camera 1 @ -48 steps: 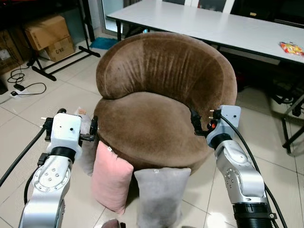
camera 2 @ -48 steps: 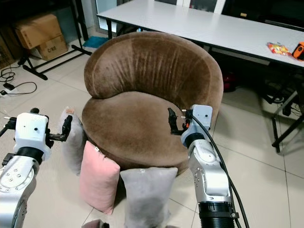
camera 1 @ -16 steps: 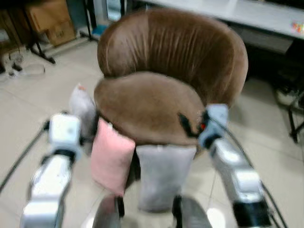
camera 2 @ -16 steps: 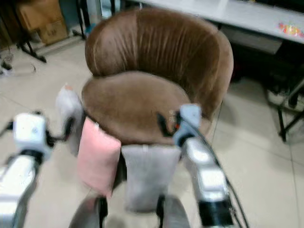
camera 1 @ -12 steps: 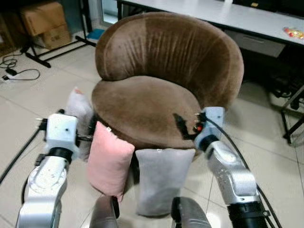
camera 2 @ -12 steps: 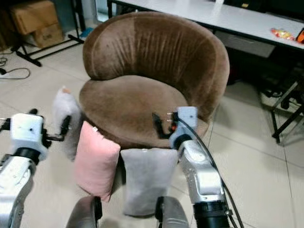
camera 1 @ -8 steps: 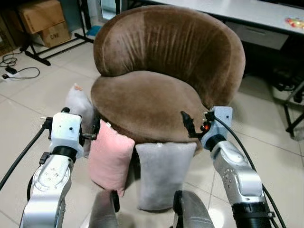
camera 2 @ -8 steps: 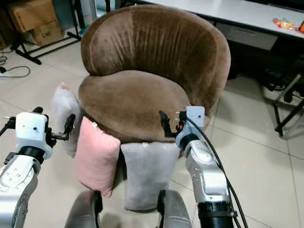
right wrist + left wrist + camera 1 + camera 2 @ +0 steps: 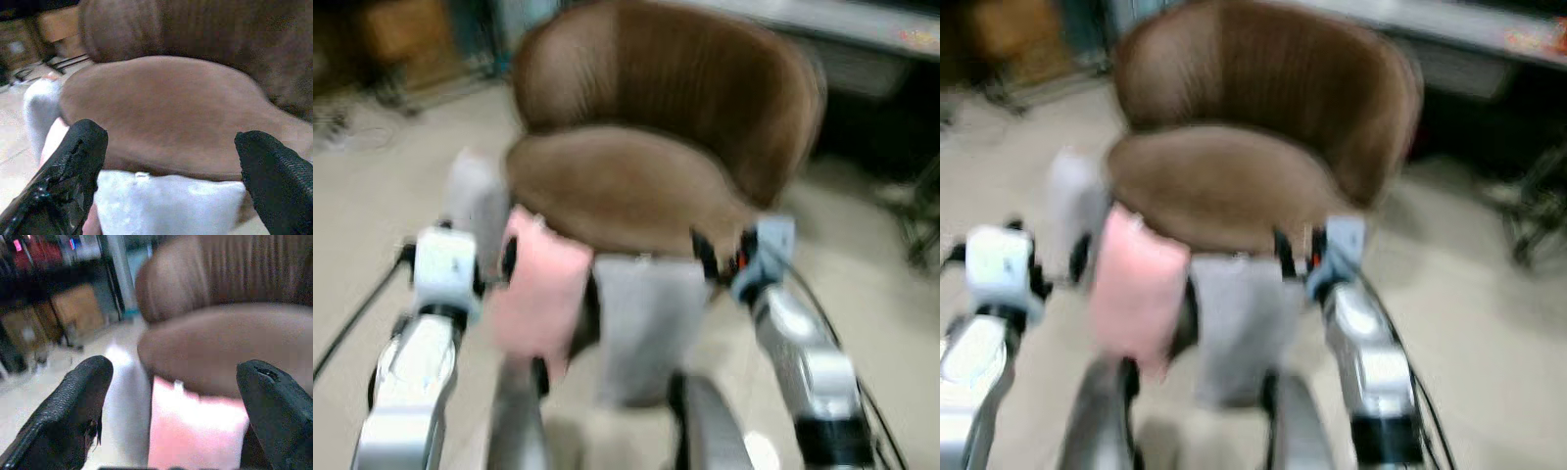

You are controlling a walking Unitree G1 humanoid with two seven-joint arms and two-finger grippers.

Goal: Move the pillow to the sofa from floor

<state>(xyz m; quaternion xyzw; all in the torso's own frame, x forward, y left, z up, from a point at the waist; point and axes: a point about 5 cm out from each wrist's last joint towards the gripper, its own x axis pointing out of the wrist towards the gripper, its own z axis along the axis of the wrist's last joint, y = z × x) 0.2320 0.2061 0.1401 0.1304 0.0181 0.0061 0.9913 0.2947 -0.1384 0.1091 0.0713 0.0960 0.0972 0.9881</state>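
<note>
Your tiled floor and brown sofa have smeared since half a second ago: the camera moved. The pink pillow still leans against the sofa's base, ungrasped. Left gripper and right gripper gape wide, empty.

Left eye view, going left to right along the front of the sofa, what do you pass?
Left hand → white pillow → pink pillow → grey pillow → right hand. The three pillows lean against the brown sofa on the floor.
</note>
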